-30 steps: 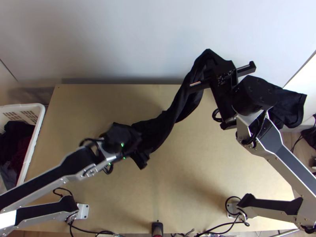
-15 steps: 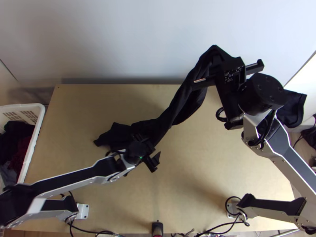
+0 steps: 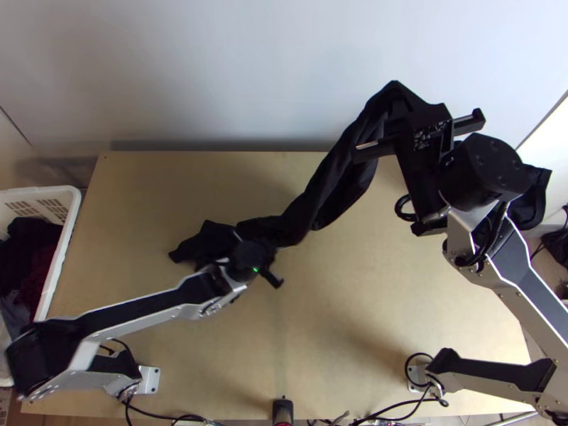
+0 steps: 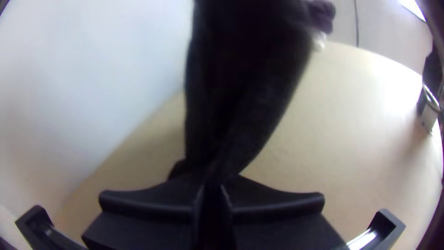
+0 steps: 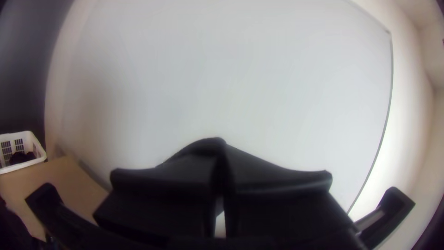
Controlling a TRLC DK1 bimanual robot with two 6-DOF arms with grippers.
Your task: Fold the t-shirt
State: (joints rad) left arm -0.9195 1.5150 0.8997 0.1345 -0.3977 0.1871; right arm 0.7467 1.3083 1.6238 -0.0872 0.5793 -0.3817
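T-shirt, black and gathered into a long twisted band, slants across the far half of the table in the top view, its long axis running from about one o'clock down to eight o'clock. Its upper end peaks against the pale wall; its lower end lies bunched on the wood toward nine o'clock, a pointed flap of it aimed at eight.

The left arm comes in low from seven o'clock, and its gripper sits over the bunched end, just left of the view's middle. In the left wrist view its fingers are drawn together on the cloth, which runs up and away from their tips as a thick fold.

The right arm rises from four o'clock, bent, with its gripper up at one o'clock beside the peak. Its fingers look nearly together in the right wrist view, pinching the shirt near their tips, as far as black on black can be read.

A white basket with dark clothes in it stands at nine o'clock.
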